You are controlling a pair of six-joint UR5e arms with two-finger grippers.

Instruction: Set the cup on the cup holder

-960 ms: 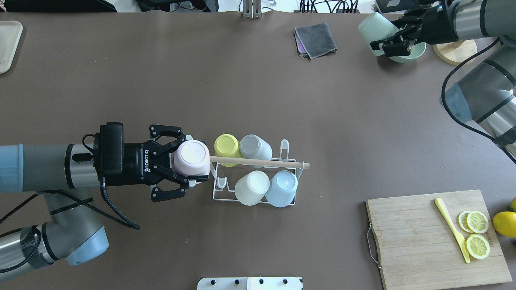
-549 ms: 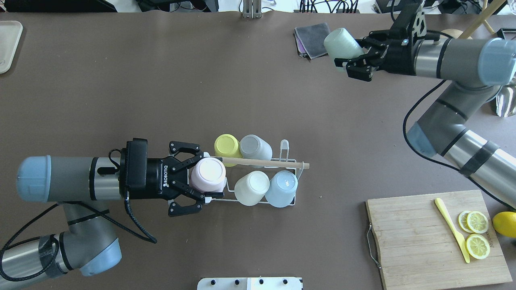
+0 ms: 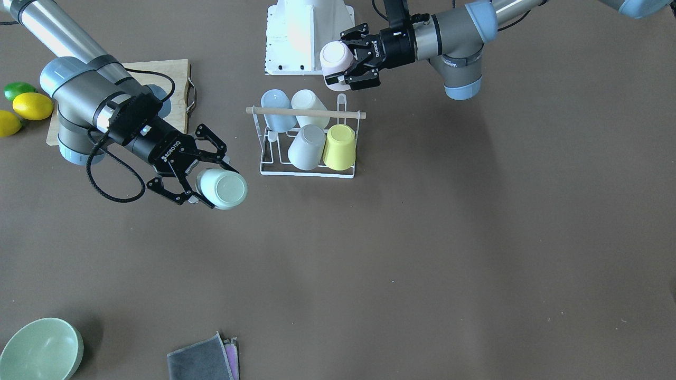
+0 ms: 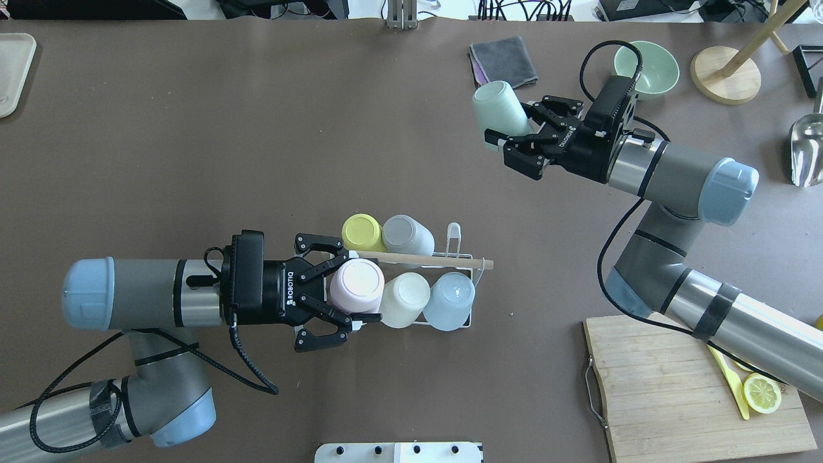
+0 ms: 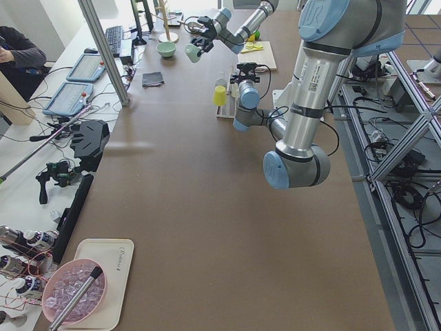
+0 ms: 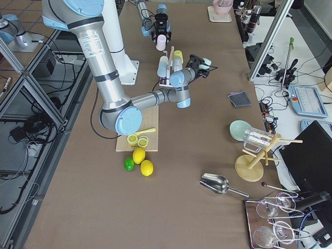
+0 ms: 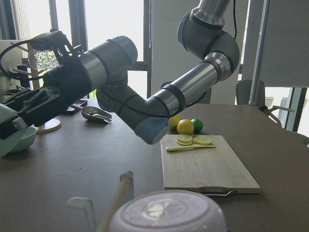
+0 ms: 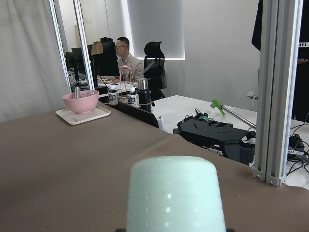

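Trouble is most likely where the cup holder [image 3: 341, 101] meets the pink cup [image 4: 357, 283]. The holder stands mid-worktop, somewhat nearer the robot's edge, with yellow, grey, cream and pale blue cups already inverted on it. The left gripper [image 4: 352, 286] pinches the pink cup by its sides, mouth down, over the holder's near left slot. The front-facing view suggests the cup hangs above the prongs rather than on one.

That slot is tight. The cream cup [image 4: 404, 299] sits just beside it and the wooden dowel [image 4: 424, 259] runs along its far side. On a slightly offset descent the rim could catch the dowel's end or nudge the cream cup. The wire frame looks light, so a sideways push might slide or tip it and unseat the seated cups. If the jaws spread before the prong is inside the mouth, the cup could drop and roll off.

The right gripper [image 4: 508, 122] is clamped on a mint cup [image 4: 496, 109], held tilted over the right half of the worktop, toward the far edge. One free prong [image 4: 454, 231] shows on the holder's far right side. If both arms close on the holder together, the grippers could collide.
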